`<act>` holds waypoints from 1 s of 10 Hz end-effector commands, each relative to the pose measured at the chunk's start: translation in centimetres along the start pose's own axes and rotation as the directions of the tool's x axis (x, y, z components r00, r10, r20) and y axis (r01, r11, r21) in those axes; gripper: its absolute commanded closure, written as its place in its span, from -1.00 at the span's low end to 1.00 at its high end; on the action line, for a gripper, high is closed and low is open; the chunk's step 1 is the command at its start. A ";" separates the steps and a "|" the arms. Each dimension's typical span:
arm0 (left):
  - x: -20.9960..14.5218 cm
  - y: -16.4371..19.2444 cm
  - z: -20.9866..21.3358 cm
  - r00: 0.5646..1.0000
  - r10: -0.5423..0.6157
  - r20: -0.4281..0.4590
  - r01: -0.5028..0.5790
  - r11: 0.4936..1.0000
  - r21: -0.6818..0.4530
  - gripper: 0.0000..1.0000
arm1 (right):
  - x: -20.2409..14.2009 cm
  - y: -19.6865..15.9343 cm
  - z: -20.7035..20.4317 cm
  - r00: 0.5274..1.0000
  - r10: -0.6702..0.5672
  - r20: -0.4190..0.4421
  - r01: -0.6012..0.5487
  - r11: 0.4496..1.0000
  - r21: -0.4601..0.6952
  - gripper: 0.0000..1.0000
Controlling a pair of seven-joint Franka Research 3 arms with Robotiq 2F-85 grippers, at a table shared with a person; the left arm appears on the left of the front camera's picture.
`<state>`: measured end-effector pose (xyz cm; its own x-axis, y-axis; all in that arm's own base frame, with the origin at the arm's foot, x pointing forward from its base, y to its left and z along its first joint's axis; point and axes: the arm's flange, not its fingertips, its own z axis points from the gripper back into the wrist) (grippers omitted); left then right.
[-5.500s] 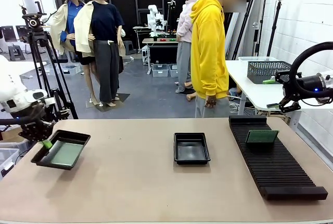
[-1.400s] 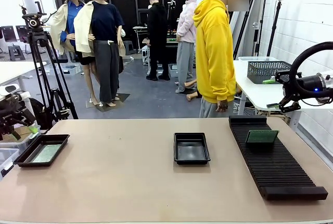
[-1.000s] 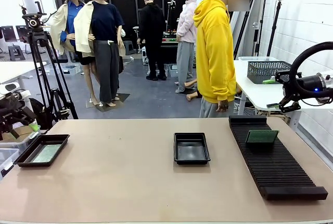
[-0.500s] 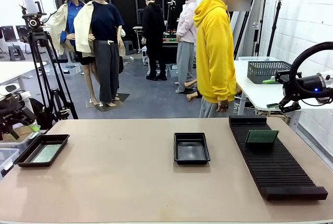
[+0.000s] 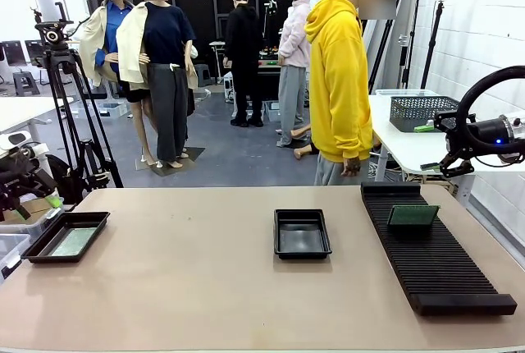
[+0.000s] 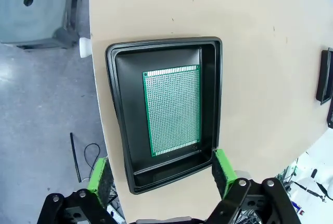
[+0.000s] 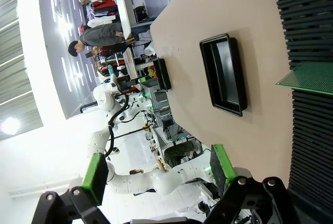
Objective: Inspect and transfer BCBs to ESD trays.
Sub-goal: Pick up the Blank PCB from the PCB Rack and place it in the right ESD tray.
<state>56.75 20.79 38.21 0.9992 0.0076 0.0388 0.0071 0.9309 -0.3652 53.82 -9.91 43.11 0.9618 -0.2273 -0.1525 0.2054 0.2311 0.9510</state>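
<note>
Left gripper [image 6: 162, 174] is hovering, spread wide, over a BCB [image 6: 173, 109] lying in an ESD tray [image 6: 130, 140]; right gripper [image 7: 158, 174] is gaping empty too.

You have a tan table [image 5: 205, 287] across the whole foreground. A long black ribbed rack [image 5: 443, 267] lies on its right part, running from the far edge toward the near edge. A person in a yellow hoodie [image 5: 336, 82] stands at the far side, just left of the rack's far end. Behind and to the right, a white side table [image 5: 394, 144] carries a grey wire basket [image 5: 420, 112]. Far left, you see a black tripod [image 5: 72, 107] on the floor. Another person in black [image 5: 245, 53] stands farther back. From the left wrist, you see a grey box [image 6: 36, 10] and a thin black cable [image 6: 86, 153] on the floor beside the table edge.
</note>
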 end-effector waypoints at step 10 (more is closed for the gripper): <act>-8.1 2.1 8.3 0.925 -0.205 0.320 0.357 0.758 -0.546 -1.00 | -0.2 -0.1 -0.1 1.000 0.003 0.006 -0.003 1.000 -0.015 -1.00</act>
<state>47.93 25.03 45.13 0.9168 -0.0562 0.3954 0.3470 0.6020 -0.7192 53.81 -9.91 43.11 0.9618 -0.2275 -0.1525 0.2055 0.2311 0.9510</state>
